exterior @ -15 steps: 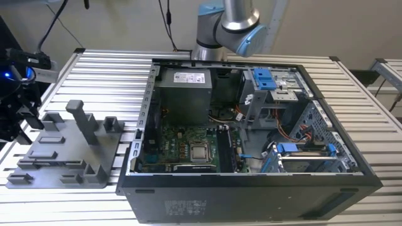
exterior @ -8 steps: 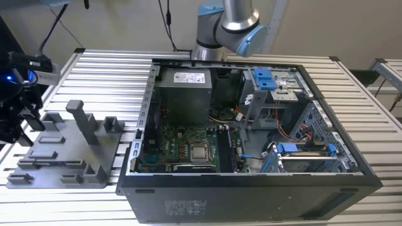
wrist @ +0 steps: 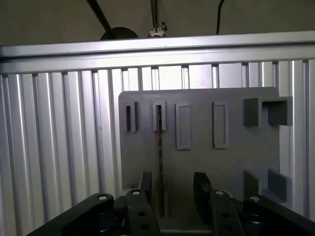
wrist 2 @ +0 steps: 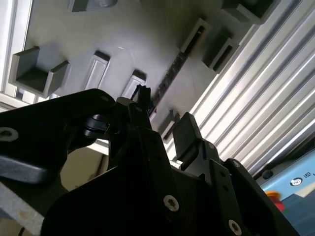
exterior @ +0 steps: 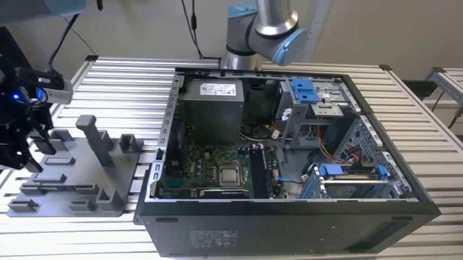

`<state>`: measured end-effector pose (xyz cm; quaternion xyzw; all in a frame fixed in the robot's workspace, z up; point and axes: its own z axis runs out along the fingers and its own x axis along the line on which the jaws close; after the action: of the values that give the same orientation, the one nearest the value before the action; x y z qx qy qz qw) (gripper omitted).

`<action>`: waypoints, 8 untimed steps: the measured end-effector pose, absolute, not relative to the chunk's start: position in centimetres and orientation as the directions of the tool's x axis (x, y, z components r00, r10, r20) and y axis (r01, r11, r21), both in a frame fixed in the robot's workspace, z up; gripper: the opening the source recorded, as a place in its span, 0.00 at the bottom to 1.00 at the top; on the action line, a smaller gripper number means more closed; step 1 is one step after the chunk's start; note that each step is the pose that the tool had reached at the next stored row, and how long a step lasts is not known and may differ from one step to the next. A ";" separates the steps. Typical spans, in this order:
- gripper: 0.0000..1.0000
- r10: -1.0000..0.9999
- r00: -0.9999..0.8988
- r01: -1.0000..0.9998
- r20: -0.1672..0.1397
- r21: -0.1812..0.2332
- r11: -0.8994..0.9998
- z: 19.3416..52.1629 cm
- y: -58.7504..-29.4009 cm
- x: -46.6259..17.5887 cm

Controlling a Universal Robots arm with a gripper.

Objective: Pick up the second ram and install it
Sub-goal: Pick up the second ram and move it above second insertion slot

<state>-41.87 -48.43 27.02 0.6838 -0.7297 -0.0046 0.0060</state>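
At the exterior view's left, the gripper [exterior: 25, 154] hangs over the grey fixture tray [exterior: 79, 179], which lies on the slatted worktop [exterior: 116, 92]. In the first wrist view the second ram [wrist: 159, 162] stands on its long edge in a slot of this tray and shows as a thin dark strip. The jaws are partly open with the stick between them. It is nearer to one finger [wrist: 145, 186] than to the other, and as far as I can see neither touches it. The second wrist view shows the same stick [wrist 2: 170, 78] beyond the fingertips.

I judge the stick to be light and stiff but delicate. The board is thin, and its chips and contact edge should not be squeezed hard or scraped. The best hold seems to be across the two flat faces, near the middle of the upper edge, so that it does not tip.

Further to the exterior view's right stands the open computer case [exterior: 289, 230] with the green motherboard [exterior: 203, 162] inside.
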 end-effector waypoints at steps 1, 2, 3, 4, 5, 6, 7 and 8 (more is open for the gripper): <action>0.48 -0.998 -0.065 -0.998 0.002 0.014 0.065 26.8 -48.4 -41.9; 0.48 -0.998 -0.065 -0.998 0.002 0.013 0.065 26.7 -48.4 -41.9; 0.48 -0.998 -0.065 -0.998 0.002 0.012 0.065 26.5 -48.4 -41.9; 0.48 -0.998 -0.065 -0.998 0.002 0.010 0.065 26.4 -48.4 -41.9; 0.48 -0.998 -0.065 -0.998 0.002 0.009 0.065 26.2 -48.4 -41.9; 0.48 -0.998 -0.065 -0.998 0.002 0.007 0.065 26.1 -48.5 -41.9; 0.48 -0.998 -0.065 -0.998 0.002 0.006 0.065 25.9 -48.5 -41.9; 0.48 -0.998 -0.065 -0.998 0.002 0.005 0.065 25.8 -48.5 -41.9</action>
<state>-41.89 -48.48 25.81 0.6837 -0.7298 -0.0013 0.0025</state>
